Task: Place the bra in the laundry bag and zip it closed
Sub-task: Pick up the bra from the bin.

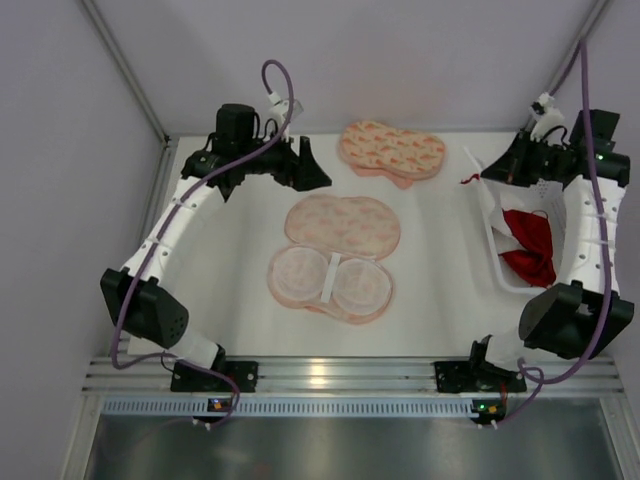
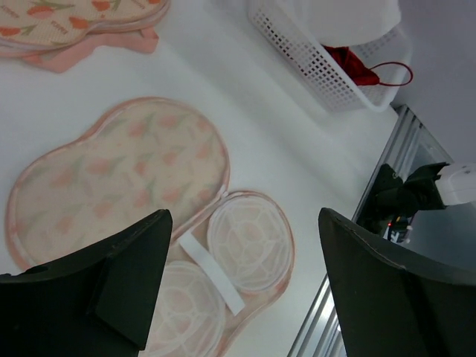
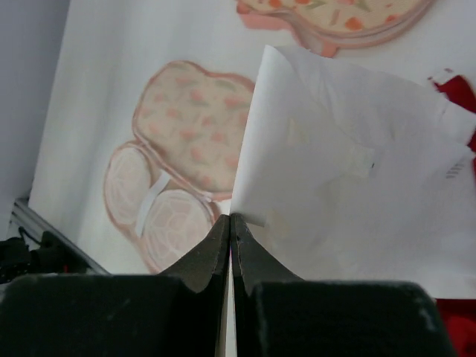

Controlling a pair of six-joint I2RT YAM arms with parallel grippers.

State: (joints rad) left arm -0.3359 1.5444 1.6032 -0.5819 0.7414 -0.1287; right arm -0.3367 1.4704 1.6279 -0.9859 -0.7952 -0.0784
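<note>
**Clearing the white sheet so I can reach the bra**

My right gripper (image 3: 230, 217) is pinching the near edge of a thin white sheet (image 3: 349, 171), with the jaws pressed flat together on it and no gap showing. I cannot tell whether it is paper or cloth. Just past those jaws, to the right, the small bright red lacy bra (image 3: 455, 83) is peeking out beyond the sheet's edges. It is lying in the white plastic mesh basket (image 2: 305, 56), not in any pouch. I am judging this step to be uncovering the bra, so the task is barely begun.

My left gripper (image 2: 244, 223) is hanging with its jaws spread wide and nothing between them. Right below them the peach-pink figure-eight padded laundry bag (image 2: 119, 175) is lying open, lid folded back and pale inner cups facing up. Beyond the left jaws an identical closed pouch (image 2: 82, 22) is resting on the white table (image 2: 245, 104).

To do this well, I am planning to:

- Carry the sheet sideways, away from the basket, and let it go well apart from the open bag so it is not covering the cups.
- Watch the red strap, which is looping over the basket rim and looks likely to snag on the mesh.
- Come back for the bra with a pinch between its two cups, not on a strap.
</note>
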